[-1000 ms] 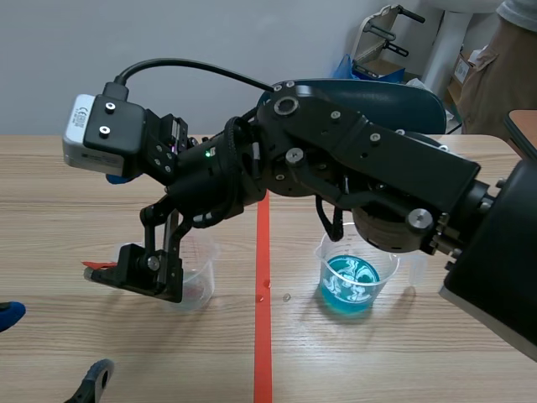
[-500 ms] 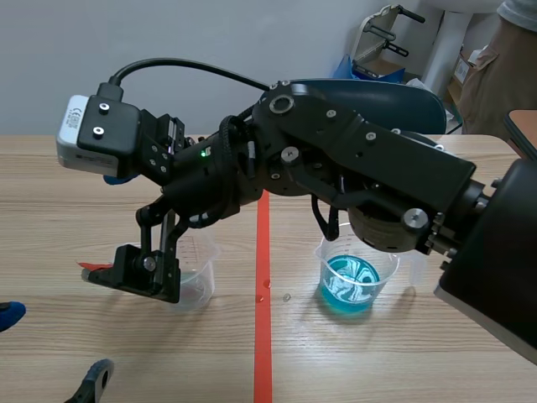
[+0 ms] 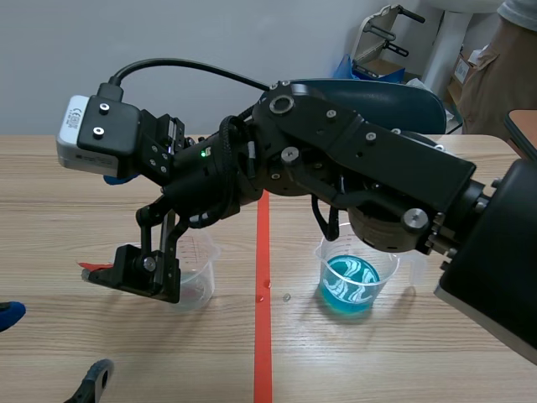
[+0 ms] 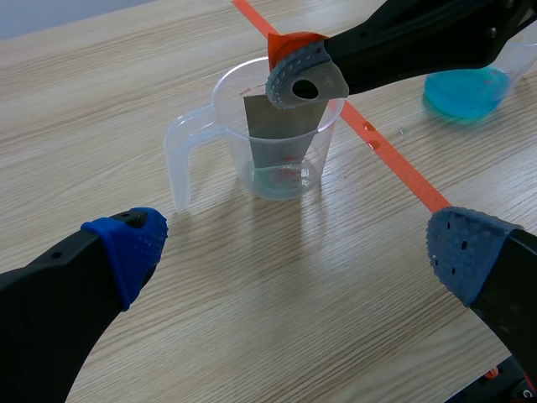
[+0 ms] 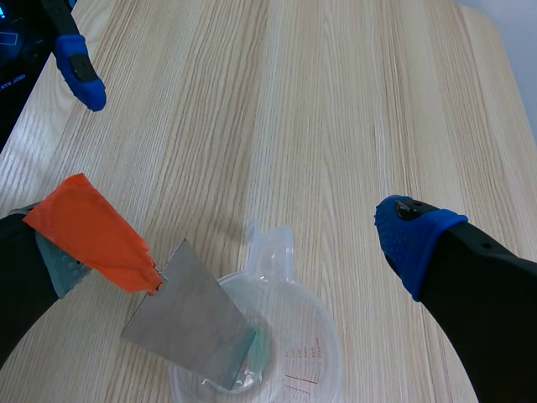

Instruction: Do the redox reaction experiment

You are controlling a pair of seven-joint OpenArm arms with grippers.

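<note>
A clear measuring beaker [image 3: 200,284] [image 4: 228,126] [image 5: 295,357] stands left of the tape line, a little liquid in its bottom. A grey metal sheet [image 4: 281,138] [image 5: 189,323] leans inside it, its lower edge in the liquid. My right gripper [image 3: 141,270] [image 5: 247,239], reaching across from the right, hovers open over this beaker. Its orange-taped finger [image 4: 298,80] touches the sheet's top edge. A second beaker with blue liquid [image 3: 351,284] [image 4: 470,88] stands right of the line. My left gripper [image 3: 50,348] [image 4: 295,248] is open, low at the near left, short of the clear beaker.
An orange-red tape line [image 3: 263,336] runs down the table's middle, with small droplets [image 3: 286,296] beside it. A dark chair [image 3: 394,96] and boxes stand behind the table's far edge. The right arm spans the middle of the table above both beakers.
The right gripper and its wrist shifted slightly left and up over the clear beaker a second ago; since half a second ago nothing has visibly moved.
</note>
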